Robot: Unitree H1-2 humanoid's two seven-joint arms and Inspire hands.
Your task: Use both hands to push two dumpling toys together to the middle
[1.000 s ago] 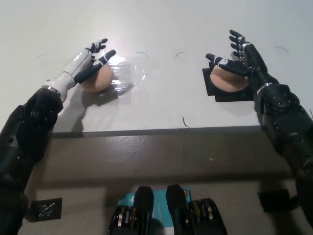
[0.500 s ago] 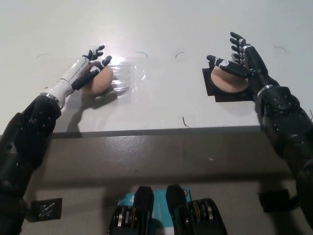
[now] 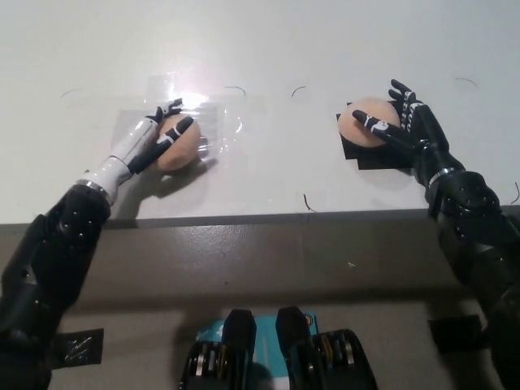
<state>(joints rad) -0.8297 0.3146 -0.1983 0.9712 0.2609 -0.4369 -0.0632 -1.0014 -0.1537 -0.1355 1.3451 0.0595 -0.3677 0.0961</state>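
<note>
Two tan dumpling toys lie on the white table (image 3: 268,49). The left dumpling (image 3: 180,143) sits on a clear plastic sheet (image 3: 219,122). My white left hand (image 3: 154,136) lies against its left side, fingers spread and open. The right dumpling (image 3: 367,123) rests at the upper left of a black square patch (image 3: 370,156). My black right hand (image 3: 402,122) presses against its right side, fingers apart, with one finger across the toy's top. Neither hand grips its toy.
Thin dark curved marks (image 3: 299,89) dot the table between the toys. The table's front edge (image 3: 268,218) runs across the middle of the picture, with a grey floor (image 3: 268,268) below it.
Both hands moved inward. The left dumpling slid a little to the right on the plastic. The right dumpling slid left and up, to the corner of the black patch.
</note>
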